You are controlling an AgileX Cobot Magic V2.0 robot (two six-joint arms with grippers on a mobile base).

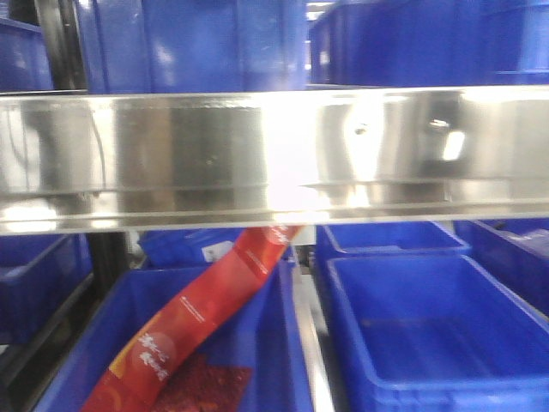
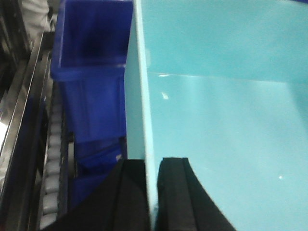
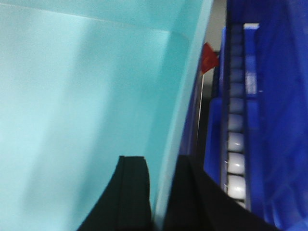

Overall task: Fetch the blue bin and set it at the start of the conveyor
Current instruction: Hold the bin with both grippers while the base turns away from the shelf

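Observation:
The blue bin (image 2: 226, 96) is a light aqua tub that fills most of both wrist views; its inside is bare. My left gripper (image 2: 153, 166) is shut on the bin's left wall, one black finger inside and one outside the thin rim. On the opposite wall of the blue bin (image 3: 72, 96), my right gripper (image 3: 161, 166) is shut the same way, its fingers astride the rim. The front view does not show the aqua bin or either gripper. The conveyor start is out of view.
A shiny steel shelf rail (image 1: 274, 154) crosses the front view. Dark blue bins (image 1: 437, 326) stand below it, one holding a red packet (image 1: 197, 326), and more sit above. Roller tracks (image 3: 236, 134) and dark blue bins (image 2: 91, 72) flank the aqua tub.

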